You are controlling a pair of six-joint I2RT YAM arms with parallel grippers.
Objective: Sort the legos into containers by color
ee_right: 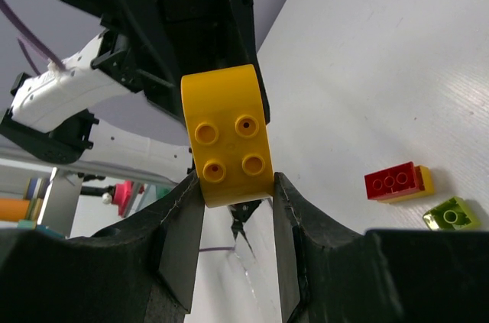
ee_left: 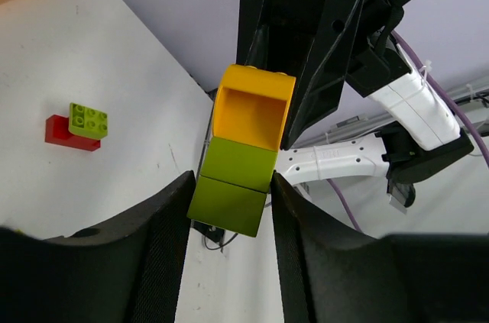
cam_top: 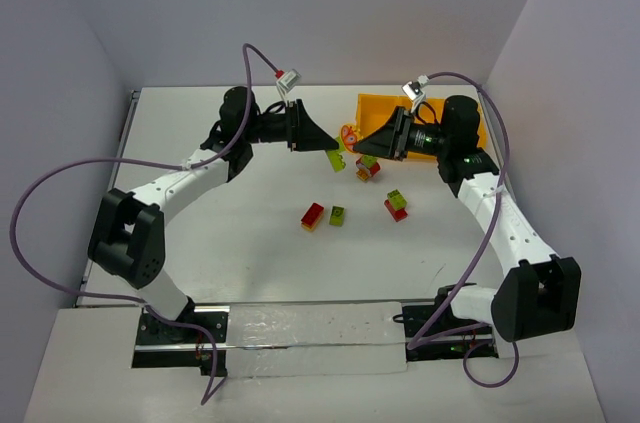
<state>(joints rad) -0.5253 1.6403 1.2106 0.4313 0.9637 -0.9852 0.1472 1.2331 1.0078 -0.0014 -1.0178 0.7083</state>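
Left gripper point(cam_top: 328, 146) and right gripper point(cam_top: 365, 140), a brick stack point(ee_left: 241, 163) between them, bar the table point(cam_top: 250, 243)'s middle.

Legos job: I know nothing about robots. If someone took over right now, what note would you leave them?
Left fingers: closing on the green end of a green-yellow stack.
Right fingers: closed on a yellow brick, seemingly that stack's other end.
Lying loose: red-yellow pair, green brick, green-red pair, mixed stack.
Tray: mostly hidden; contents unseen.
Done: nothing visibly sorted.
Left: pull the stacks apart, then drop each brick in its colour's compartment.
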